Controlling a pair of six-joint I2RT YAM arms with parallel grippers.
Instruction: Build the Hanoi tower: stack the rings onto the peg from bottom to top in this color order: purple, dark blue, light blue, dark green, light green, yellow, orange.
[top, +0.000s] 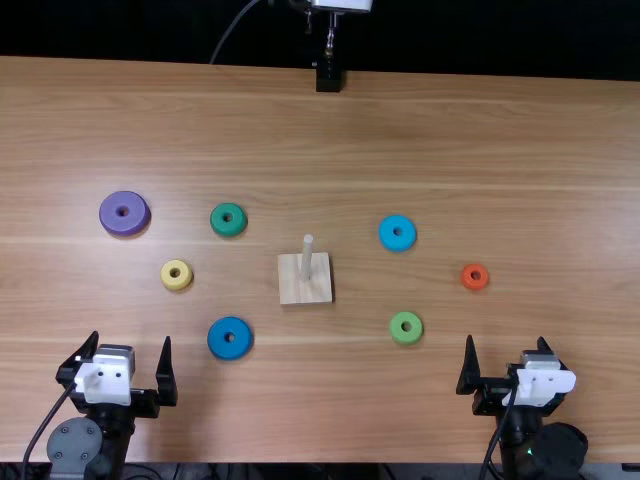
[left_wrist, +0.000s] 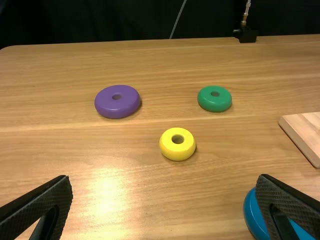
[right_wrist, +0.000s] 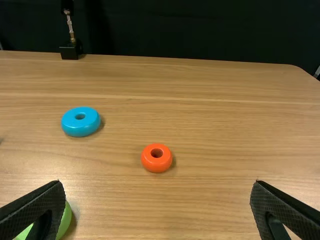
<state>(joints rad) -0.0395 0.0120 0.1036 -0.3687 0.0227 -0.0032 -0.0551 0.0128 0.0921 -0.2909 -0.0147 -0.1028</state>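
1. Nearest, at the near edge of the surface (top: 500, 150), the left arm (top: 76, 445) comes in toward the near left corner. Its end effector (top: 131, 336) points at the far edge, released, the two fingers spread wide apart.
2. At the same edge, toward the near right corner, the right arm (top: 545, 452) lies in much the same pose. Its end effector (top: 505, 338) also points at the far edge, released, with the fingers well apart.
3. The dark blue ring (top: 230, 353) lies flat between the left end effector and the wooden base; in the left wrist view one finger partly covers it.
4. The light green ring (top: 406, 341) lies flat, nearer the near edge than the far one, between the base and the right end effector.
5. The wooden base (top: 305, 291) sits near the middle of the surface, its bare peg (top: 307, 258) upright.
6. The yellow ring (top: 176, 288) lies toward the left edge, the orange ring (top: 475, 287) toward the right edge.
7. Farther on, the light blue ring (top: 397, 246) is right of the peg.
8. The dark green ring (top: 228, 232) is left of the peg, with the purple ring (top: 125, 229) nearer the left edge.
9. At the far edge stands a black clamp (top: 328, 77).
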